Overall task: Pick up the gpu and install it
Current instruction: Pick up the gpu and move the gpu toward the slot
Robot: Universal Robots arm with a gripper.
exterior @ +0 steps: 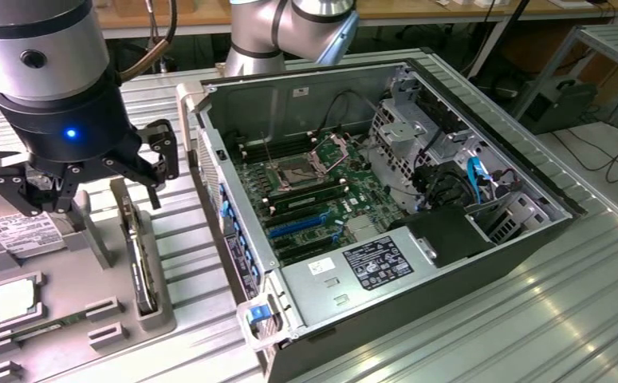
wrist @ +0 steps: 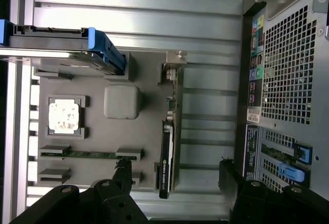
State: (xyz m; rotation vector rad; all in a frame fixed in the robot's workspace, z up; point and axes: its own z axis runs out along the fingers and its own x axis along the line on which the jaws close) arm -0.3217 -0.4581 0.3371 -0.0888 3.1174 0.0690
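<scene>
Beneath the spread fingers [wrist: 229, 176], the gpu [wrist: 166, 147] stands on edge.

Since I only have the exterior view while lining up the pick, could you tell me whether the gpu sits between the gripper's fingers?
Observer: Yes, in the wrist view the gpu lies between the open gripper's fingers, with gaps on either side.
Operator: Thank you; where is its metal bracket?
Observer: At the end nearer the blue-railed hard drive.
Operator: And the case's rear?
Observer: A perforated grille beside a column of ports.
</scene>
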